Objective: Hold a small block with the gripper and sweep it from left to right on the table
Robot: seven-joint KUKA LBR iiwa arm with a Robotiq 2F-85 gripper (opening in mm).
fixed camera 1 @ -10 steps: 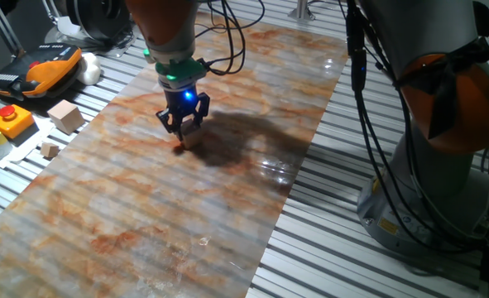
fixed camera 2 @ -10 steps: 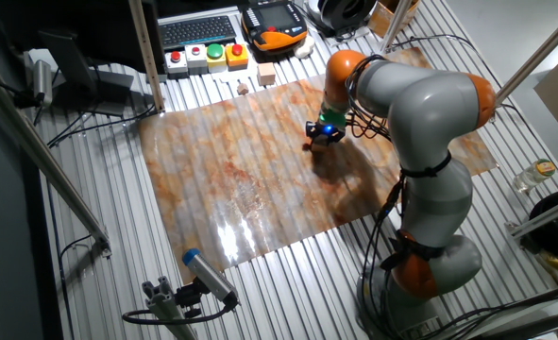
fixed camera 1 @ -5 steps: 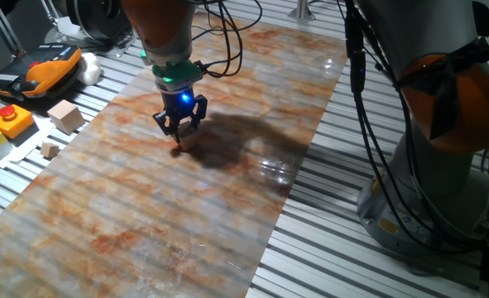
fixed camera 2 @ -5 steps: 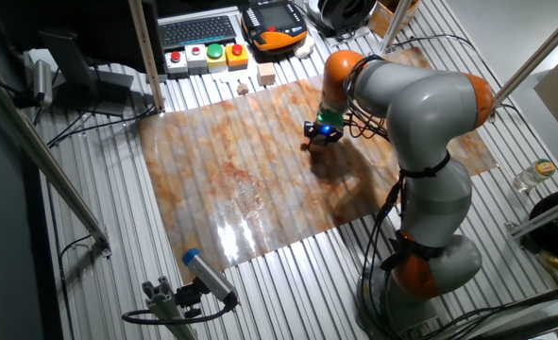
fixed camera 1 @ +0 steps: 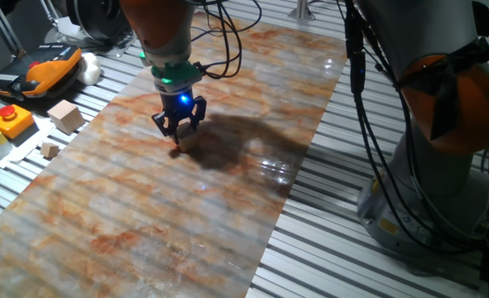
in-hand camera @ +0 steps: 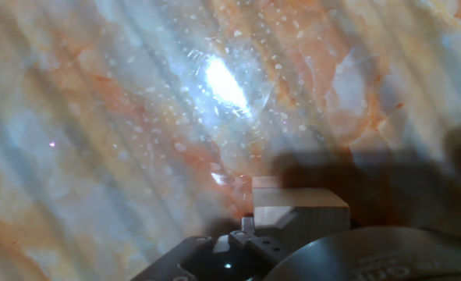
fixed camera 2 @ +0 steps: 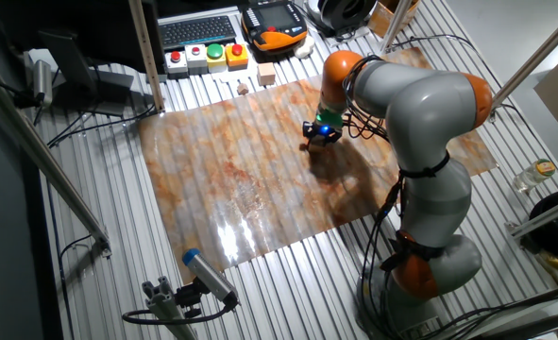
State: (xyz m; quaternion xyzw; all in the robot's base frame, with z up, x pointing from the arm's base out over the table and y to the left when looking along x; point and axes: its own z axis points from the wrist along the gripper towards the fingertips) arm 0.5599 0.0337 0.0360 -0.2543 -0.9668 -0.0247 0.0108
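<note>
The small light-brown wooden block (fixed camera 1: 181, 142) sits low between the black claw fingers, touching or just above the marbled mat (fixed camera 1: 145, 207). My gripper (fixed camera 1: 178, 132), black with a blue light and a teal ring, is shut on the block. In the other fixed view the gripper (fixed camera 2: 318, 138) is over the mat's far middle part. The hand view shows the block (in-hand camera: 299, 208) close below the camera, pale and plain, over the marbled surface.
A larger pale wooden cube (fixed camera 1: 65, 115) and a tiny wooden cube (fixed camera 1: 50, 150) lie off the mat at the left. A button box (fixed camera 1: 11, 121) and an orange pendant (fixed camera 1: 50, 68) lie beyond them. The grey robot base (fixed camera 1: 443, 165) stands at the right.
The gripper with the block has moved a little to the left and nearer the front across the mat over the last second.
</note>
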